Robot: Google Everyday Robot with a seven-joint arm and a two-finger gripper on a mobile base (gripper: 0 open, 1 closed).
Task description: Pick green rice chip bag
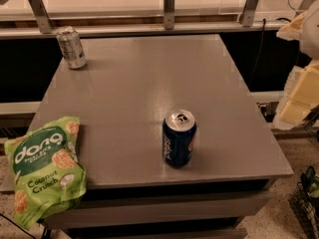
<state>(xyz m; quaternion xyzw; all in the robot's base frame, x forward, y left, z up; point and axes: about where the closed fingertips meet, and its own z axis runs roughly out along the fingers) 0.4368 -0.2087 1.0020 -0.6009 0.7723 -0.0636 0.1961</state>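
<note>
The green rice chip bag (45, 166) is a light-green pouch with a dark-green panel and white "dang" and "Coconut Crunch" lettering. It lies flat at the front left corner of the grey table (144, 78), and its lower end hangs over the table's front edge. My gripper (298, 96) shows as cream-coloured parts at the right edge of the view, beyond the table's right side. It is far from the bag and holds nothing that I can see.
A blue soda can (179, 138) stands upright near the table's front, right of centre. A silver can (71, 47) stands at the far left corner. A railing with metal posts (169, 6) runs behind the table. A wire basket (306, 203) sits on the floor at the lower right.
</note>
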